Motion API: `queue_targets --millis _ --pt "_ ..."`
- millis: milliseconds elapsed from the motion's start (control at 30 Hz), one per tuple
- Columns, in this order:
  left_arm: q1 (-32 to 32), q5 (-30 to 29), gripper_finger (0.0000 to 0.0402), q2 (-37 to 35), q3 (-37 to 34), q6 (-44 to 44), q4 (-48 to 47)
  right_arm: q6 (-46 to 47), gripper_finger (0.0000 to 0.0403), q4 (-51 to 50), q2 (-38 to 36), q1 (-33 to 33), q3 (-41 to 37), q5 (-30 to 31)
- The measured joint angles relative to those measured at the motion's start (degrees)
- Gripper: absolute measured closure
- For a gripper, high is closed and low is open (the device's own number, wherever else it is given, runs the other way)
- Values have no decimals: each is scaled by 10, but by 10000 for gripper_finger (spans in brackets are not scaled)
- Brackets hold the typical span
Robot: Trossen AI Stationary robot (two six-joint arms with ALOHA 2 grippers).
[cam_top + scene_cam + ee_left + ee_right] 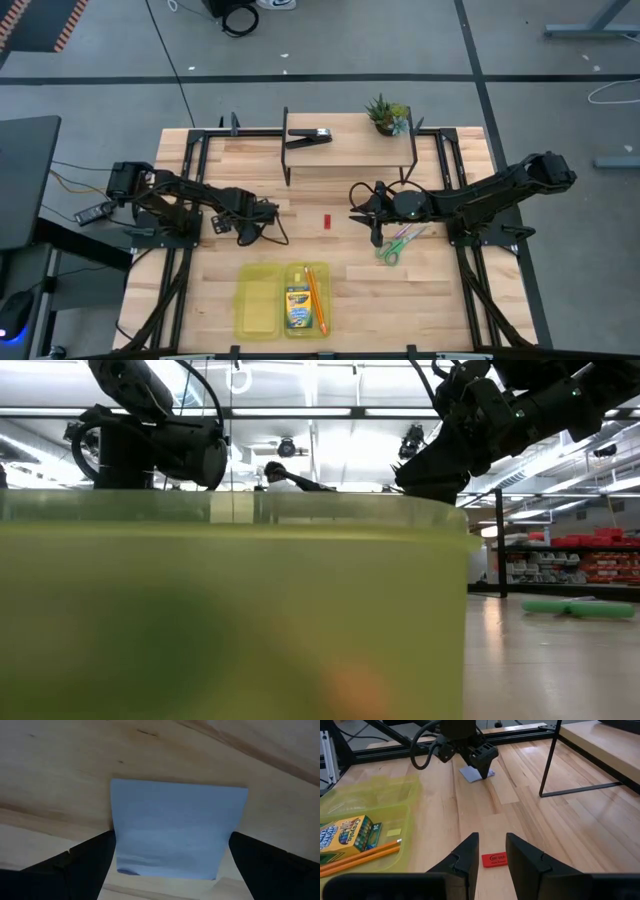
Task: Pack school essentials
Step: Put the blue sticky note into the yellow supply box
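You have the crayon box (297,307) and 2 pencils (314,296) in the yellow tray (252,305), while your wide-open left gripper (481,766) straddles the bluish-white block (175,827), your empty, part-open right gripper (491,851) hovers over the red piece (494,859), and the scissors (395,245) wait on the table (420,300).

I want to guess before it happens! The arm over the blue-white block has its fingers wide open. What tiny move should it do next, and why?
Probably close the left gripper on the pale bluish-white block. Its fingers stand open on either side of the block, which lies flat on the table, not yet in the yellow-green tray. A slight lowering first might be needed.
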Motion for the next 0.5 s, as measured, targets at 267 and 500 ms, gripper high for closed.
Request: queue_targets --millis 267,500 --pt "0 19 4 0 1 -1 4 0 299 0 0 0 0 0" --pt "0 25 7 0 1 -1 5 2 299 0 0 0 0 0"
